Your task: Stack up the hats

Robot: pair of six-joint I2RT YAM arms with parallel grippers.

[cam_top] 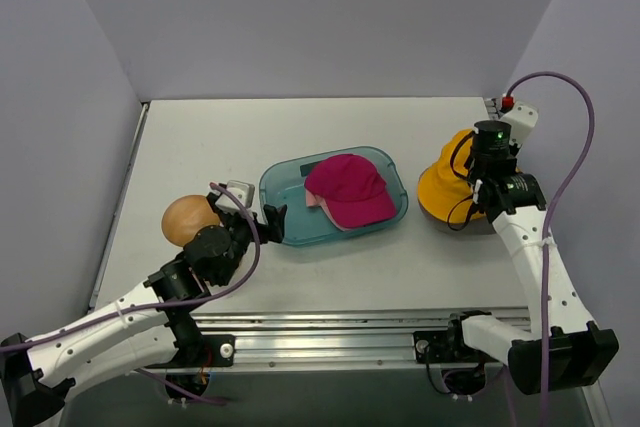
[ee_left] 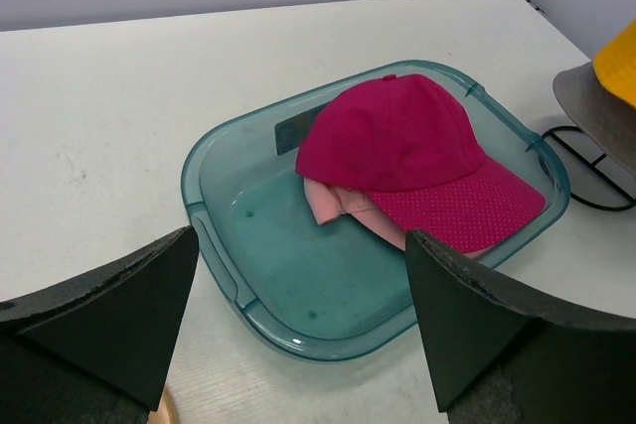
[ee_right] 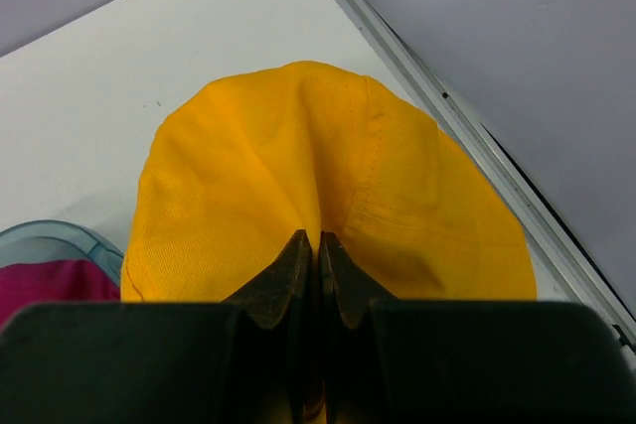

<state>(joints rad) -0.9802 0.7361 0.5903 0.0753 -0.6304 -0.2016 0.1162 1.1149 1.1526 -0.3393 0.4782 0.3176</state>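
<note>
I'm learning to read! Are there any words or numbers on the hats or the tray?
No text here can be read.
The dark label inside the teal tray: too blurred to read.
The magenta hat and the yellow hat: no words or numbers show.

A translucent teal tray [cam_top: 288, 215] lay near the middle of the pale surface [cam_top: 200, 137]. It was oblong with rounded corners and a raised rim, and a dark rectangular patch [cam_top: 308, 167] showed on its floor toward the far side. To its left, near but apart, stood a round-topped wooden stand [cam_top: 183, 217]. Plain grey walls [cam_top: 320, 7] closed the surface on three sides. A metal rail [cam_top: 330, 332] ran along the near edge. Seen close from the left wrist, the tray [ee_left: 268, 280] had a few dark specks on its floor.
</note>
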